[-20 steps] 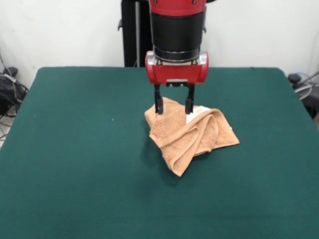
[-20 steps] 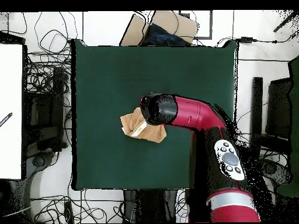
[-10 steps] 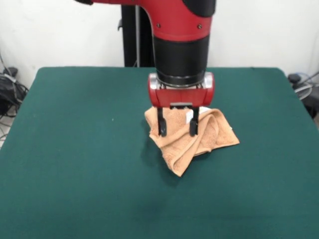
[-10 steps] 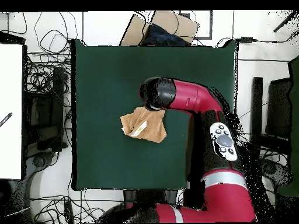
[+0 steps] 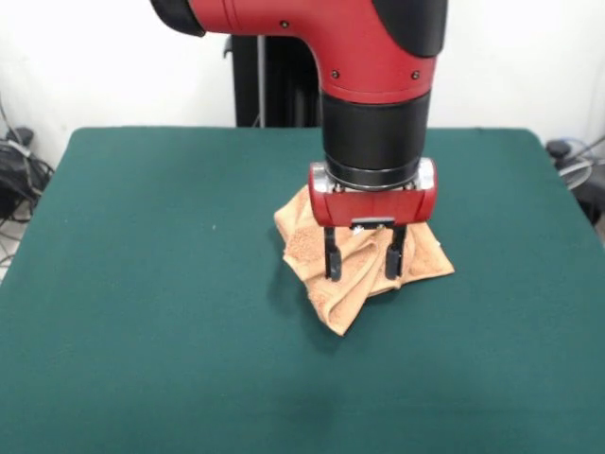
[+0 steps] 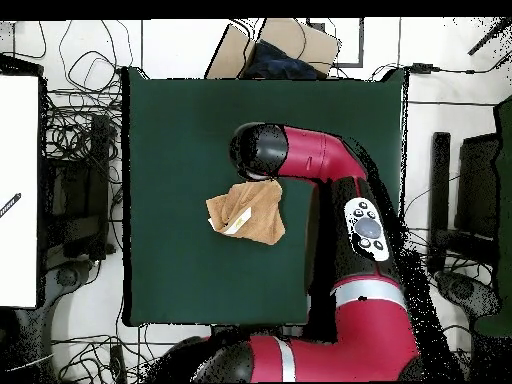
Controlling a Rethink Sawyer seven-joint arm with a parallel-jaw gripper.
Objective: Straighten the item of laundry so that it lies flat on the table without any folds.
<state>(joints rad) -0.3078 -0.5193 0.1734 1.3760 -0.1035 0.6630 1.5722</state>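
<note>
Towel (image 5: 352, 267): peach, fuzzy, bunched in lumpy folds mid green felt table (image 5: 142, 312). You see gripper (image 5: 362, 265) in front of it, fingers apart.

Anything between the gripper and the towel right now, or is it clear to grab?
Nothing visible stands between them. The gripper hangs open just past the near edge of the crumpled towel, its fingers in front of the folds. Around the towel there is only bare green table.
</note>
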